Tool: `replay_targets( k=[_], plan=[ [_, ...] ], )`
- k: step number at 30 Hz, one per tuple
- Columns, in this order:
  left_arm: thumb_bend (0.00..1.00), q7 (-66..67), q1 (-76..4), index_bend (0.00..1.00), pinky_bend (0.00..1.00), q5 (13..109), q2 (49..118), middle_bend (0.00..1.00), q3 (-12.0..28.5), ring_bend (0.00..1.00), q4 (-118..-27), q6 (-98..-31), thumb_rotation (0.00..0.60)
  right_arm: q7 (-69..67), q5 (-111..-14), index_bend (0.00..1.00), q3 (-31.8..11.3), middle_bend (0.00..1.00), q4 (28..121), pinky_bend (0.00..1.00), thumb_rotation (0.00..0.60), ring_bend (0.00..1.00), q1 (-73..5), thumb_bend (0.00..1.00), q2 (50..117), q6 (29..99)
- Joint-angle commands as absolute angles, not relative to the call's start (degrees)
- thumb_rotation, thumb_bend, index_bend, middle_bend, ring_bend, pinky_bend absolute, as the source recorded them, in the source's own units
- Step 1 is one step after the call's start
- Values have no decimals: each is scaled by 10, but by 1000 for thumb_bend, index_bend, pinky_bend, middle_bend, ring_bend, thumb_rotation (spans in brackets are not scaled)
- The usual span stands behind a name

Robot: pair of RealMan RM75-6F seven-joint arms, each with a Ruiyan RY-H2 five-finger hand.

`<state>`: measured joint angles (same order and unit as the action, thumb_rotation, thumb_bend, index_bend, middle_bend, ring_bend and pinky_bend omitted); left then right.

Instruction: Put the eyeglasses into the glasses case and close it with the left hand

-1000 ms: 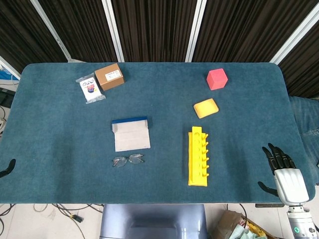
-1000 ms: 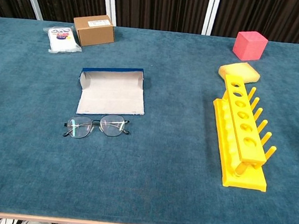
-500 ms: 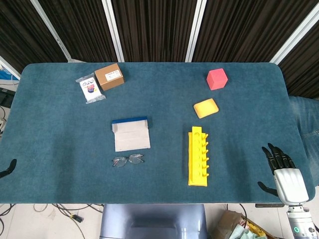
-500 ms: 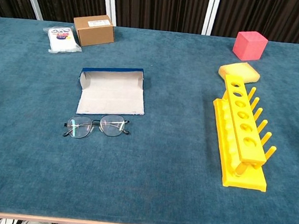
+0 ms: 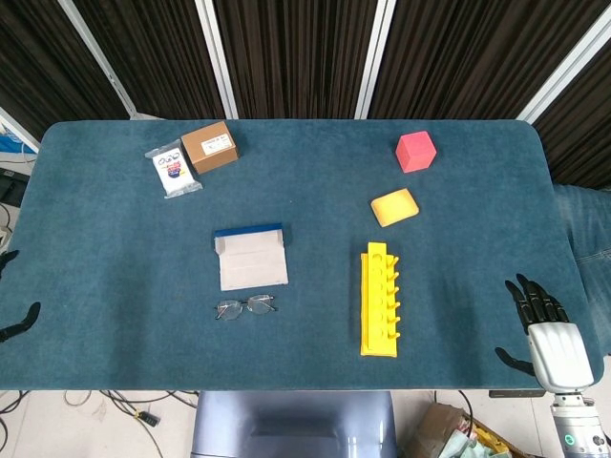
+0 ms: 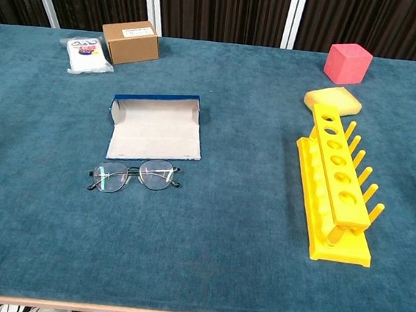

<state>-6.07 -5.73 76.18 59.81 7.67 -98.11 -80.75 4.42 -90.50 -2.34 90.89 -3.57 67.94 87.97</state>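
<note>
**Eyeglasses lie free beside the open case**

Eyeglasses [image 6: 134,175], thin dark wire frames with clear lenses, rest on the blue felt table [image 6: 205,259], lenses facing up and temples folded, just beside the near edge of the glasses case [image 6: 155,127], at its 6 o'clock. That case is a flat rectangular box with a blue outer shell and pale grey lining; it lies open, its lid raised along the far edge at 12 o'clock.

Only dark fingertips of the left hand [image 5: 17,320] show at the table's left edge in the head view, at about 9 o'clock from the eyeglasses and well apart from them; whether its fingers are spread or curled cannot be told. The right hand [image 5: 546,329], black fingers on a silver palm, hovers at the table's right edge, fingers spread and holding nothing.

A yellow plastic peg rack [image 6: 335,194] stands at 3 o'clock from the eyeglasses. Beyond it sit a yellow sponge [image 6: 332,102] and a pink cube [image 6: 347,63]. At the case's 11 o'clock are a brown cardboard box [image 6: 130,41] and a small clear packet [image 6: 84,53].
</note>
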Motion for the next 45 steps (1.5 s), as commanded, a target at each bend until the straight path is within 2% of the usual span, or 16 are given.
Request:
replay_targets(
  k=[1,10,14,16,20,27,33,45],
  plan=[
    [305,-34,-88,166,0,765,583,0,87,0,-1016,-773,600,43,-907,0,-23,0,908,187,600,84,-35,116,679,881],
    [305,66,-217,231,0,663,553,4,125,0,-1109,-588,600,46,-905,0,-24,0,908,187,600,84,-35,116,681,881],
    [305,133,-285,259,0,555,585,11,135,0,-1114,-529,600,48,-906,0,-24,0,907,187,600,85,-35,116,682,882],
    [305,167,-310,274,0,513,606,14,133,0,-1113,-520,600,48,-905,0,-24,0,907,187,600,85,-35,117,682,881],
    [305,250,-359,308,0,435,658,24,127,0,-1115,-551,600,47,-903,0,-25,0,907,187,600,84,-35,116,682,880],
    [305,331,-402,344,0,368,747,36,123,0,-1110,-633,600,47,-902,0,-25,0,907,187,600,84,-36,117,682,878],
    [305,378,-438,361,0,297,818,40,122,0,-1091,-665,600,47,-902,0,-25,0,907,187,600,85,-36,122,682,878],
    [299,427,-472,412,0,266,911,54,122,0,-1056,-729,600,45,-898,0,-27,0,908,187,600,84,-37,124,681,875]
  ],
)
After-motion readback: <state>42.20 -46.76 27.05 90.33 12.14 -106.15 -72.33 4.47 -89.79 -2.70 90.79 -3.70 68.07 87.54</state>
